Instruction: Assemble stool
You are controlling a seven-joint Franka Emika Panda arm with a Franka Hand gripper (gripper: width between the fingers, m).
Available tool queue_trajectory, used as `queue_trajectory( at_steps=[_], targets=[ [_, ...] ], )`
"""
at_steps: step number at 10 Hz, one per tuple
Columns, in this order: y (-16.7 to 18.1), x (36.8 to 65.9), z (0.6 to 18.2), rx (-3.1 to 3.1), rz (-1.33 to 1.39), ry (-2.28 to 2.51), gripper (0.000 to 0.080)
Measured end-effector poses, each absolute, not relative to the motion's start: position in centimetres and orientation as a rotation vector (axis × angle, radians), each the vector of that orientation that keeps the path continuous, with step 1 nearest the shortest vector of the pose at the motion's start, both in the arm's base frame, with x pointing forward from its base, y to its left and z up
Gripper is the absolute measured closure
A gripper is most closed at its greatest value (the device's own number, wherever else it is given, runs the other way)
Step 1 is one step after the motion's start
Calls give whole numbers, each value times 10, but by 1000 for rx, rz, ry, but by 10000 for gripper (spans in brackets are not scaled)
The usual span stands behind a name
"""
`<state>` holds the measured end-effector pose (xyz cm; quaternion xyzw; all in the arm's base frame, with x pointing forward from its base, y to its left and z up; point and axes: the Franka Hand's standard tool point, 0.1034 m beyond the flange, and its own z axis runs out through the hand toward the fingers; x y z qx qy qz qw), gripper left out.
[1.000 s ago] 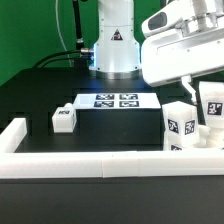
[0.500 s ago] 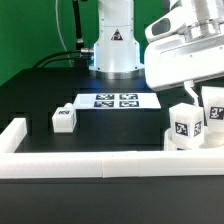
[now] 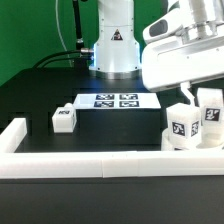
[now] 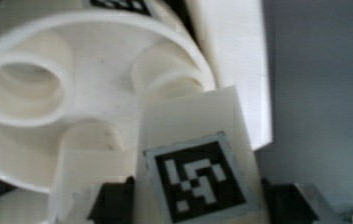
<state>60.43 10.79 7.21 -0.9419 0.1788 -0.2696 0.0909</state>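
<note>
One tagged leg (image 4: 199, 165) is sitting clamped between the fingers of the tool (image 4: 205, 200), which is closing narrowly on the leg's sides. The seat (image 4: 57, 95) is lying right under the tool; whether the leg's end is touching it, can't tell. The second leg (image 3: 210, 112) is standing upright just beside the tool. The third leg (image 3: 63, 118) is resting on the bench (image 3: 40, 95), well away from the tool, past the marker board (image 3: 115, 101).

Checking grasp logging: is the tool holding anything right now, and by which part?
A stool leg, apparently pinched by the sides flanking its tagged face; the fingers barely show at the frame edge.
</note>
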Motion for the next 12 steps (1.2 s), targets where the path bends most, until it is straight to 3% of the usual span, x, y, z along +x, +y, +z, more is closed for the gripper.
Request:
queue_trajectory(
  at_steps=[4,5,6,7,8,12],
  targets=[
    [109,604,72,-2798,-800,532,475],
    [109,604,71,-2799,-794,532,407],
    [109,604,71,-2800,-792,532,407],
    [109,604,71,-2800,-792,532,259],
    [109,604,71,-2800,-792,532,174],
    [109,604,71,-2800,-792,532,150]
  ],
)
